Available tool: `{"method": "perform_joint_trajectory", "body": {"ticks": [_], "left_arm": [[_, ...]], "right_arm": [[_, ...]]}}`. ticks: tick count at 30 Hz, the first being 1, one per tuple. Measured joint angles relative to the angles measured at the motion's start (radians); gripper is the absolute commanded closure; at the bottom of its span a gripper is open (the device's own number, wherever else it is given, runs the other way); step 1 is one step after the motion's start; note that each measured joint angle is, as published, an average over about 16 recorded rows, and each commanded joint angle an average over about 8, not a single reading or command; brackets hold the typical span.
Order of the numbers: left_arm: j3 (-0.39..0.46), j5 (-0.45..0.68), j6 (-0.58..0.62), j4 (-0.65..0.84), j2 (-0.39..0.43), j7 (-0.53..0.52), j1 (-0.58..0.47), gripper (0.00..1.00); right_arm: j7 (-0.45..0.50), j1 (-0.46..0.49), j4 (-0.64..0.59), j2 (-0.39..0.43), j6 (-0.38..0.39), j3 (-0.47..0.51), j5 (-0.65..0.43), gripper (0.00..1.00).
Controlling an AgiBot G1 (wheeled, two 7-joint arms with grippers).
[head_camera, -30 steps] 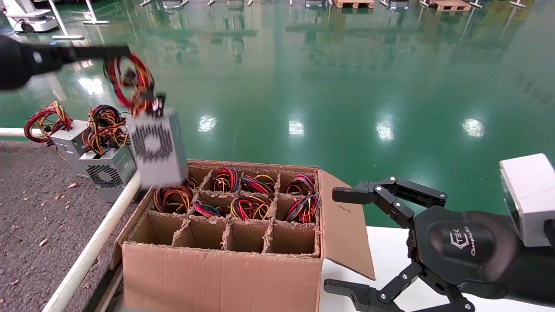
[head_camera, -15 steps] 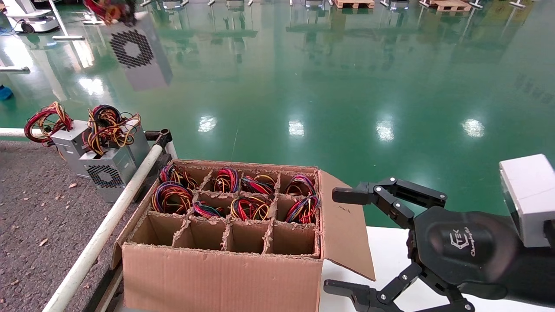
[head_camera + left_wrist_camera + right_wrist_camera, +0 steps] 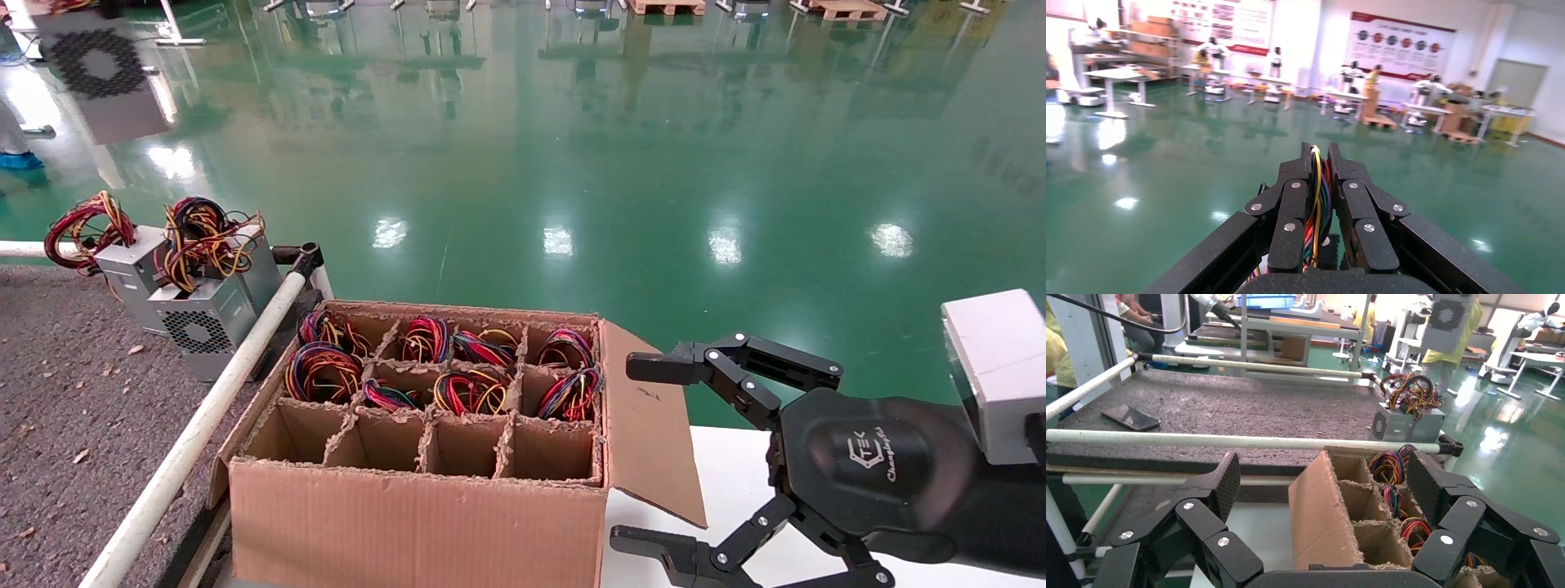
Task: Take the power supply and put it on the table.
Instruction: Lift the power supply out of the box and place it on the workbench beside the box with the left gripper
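The dark grey counter with its white pipe rail lies at the robot's left, and three other units stand on it near the rail. Beside it is the cardboard box with wire coils in its cells. The power supply hangs high above the green floor, far left. The left end effector is closed tight on its wires. The right end effector waits wide open and empty by the box.

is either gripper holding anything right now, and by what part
The left gripper is shut on the power supply by its wire bundle, the box hanging high in the air. The right gripper is open and holds nothing.
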Motion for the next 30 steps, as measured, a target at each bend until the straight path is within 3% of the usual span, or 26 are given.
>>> {"method": "perform_joint_trajectory", "body": {"ticks": [13, 30], "left_arm": [[0.012, 0.021, 0.051, 0.051, -0.095, 0.055, -0.019, 1.00], [0.049, 0.072, 0.436, 0.074, -0.294, 0.062, -0.025, 1.00]], "right_arm": [[0.000, 0.000, 0.000, 0.000, 0.000, 0.000, 0.000, 0.00], [0.000, 0.000, 0.000, 0.000, 0.000, 0.000, 0.000, 0.00]]}}
